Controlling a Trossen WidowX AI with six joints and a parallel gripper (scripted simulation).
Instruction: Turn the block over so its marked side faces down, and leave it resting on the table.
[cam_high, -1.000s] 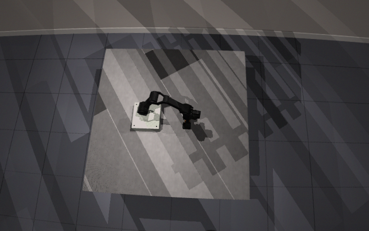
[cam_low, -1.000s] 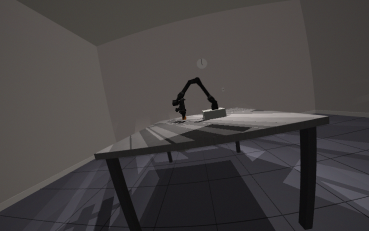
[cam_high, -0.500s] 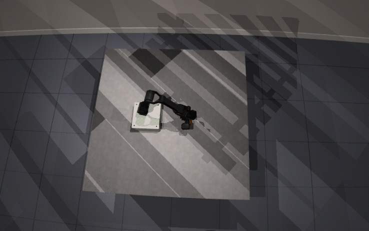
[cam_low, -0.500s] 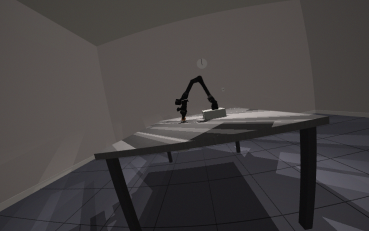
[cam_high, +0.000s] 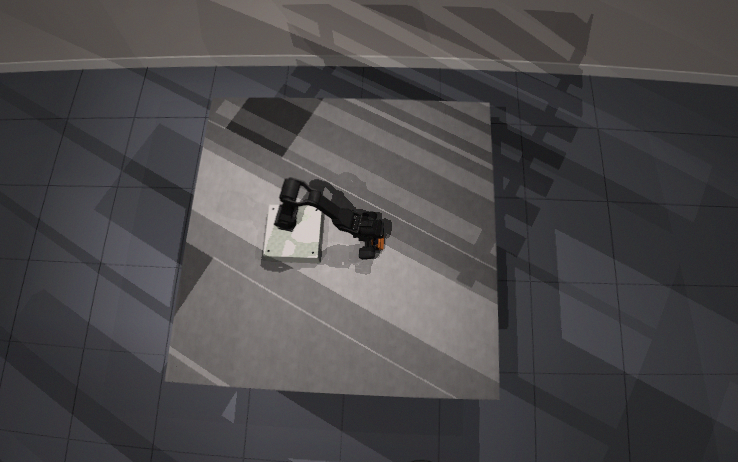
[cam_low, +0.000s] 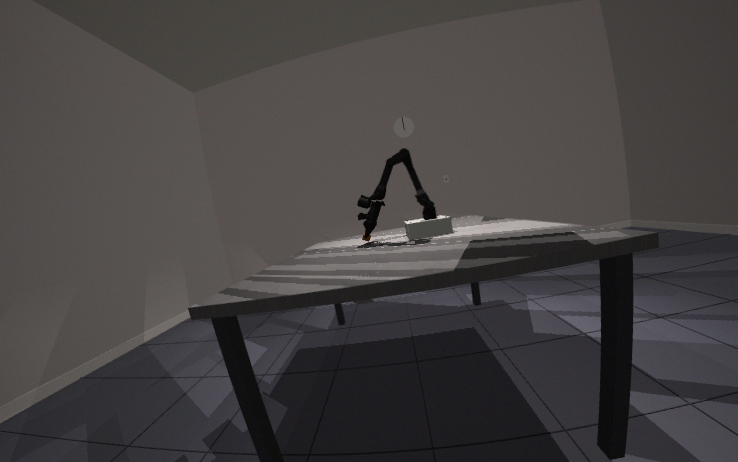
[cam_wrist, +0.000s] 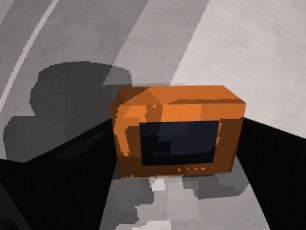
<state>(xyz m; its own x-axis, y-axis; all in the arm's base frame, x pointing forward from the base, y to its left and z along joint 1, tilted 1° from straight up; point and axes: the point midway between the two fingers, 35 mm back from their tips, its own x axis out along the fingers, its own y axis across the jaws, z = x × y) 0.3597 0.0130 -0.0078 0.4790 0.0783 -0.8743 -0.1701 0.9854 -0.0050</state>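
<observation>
1. Because the fingers close on both ends of the block (cam_high: 380, 243) (cam_low: 366, 239) (cam_wrist: 180, 112), I read my gripper (cam_high: 375, 246) (cam_low: 366, 235) (cam_wrist: 174, 124) as holding it, set fairly wide by the block's length

2. The block sits right between the fingertips, its dark marked panel (cam_wrist: 180, 143) turned back toward the wrist camera. Beyond the tips lies the table (cam_high: 337, 337) (cam_low: 337, 291) (cam_wrist: 260, 60), close by; I can't tell whether the block touches it

3. I judge it light and stiff, with flat orange walls and crisp edges, so it should neither squash nor bend, and I don't expect it to be fragile

4. Those smooth-looking ends could slip or pivot between the fingers if a lower edge catches during the turn

5. I would keep hold of the two short ends, near mid-height, leaving the marked panel free to swing underneath

6. For the rest of the turn I'd want slow wrist motion, then a gentle release once the panel lies flat beneath the gripper
</observation>
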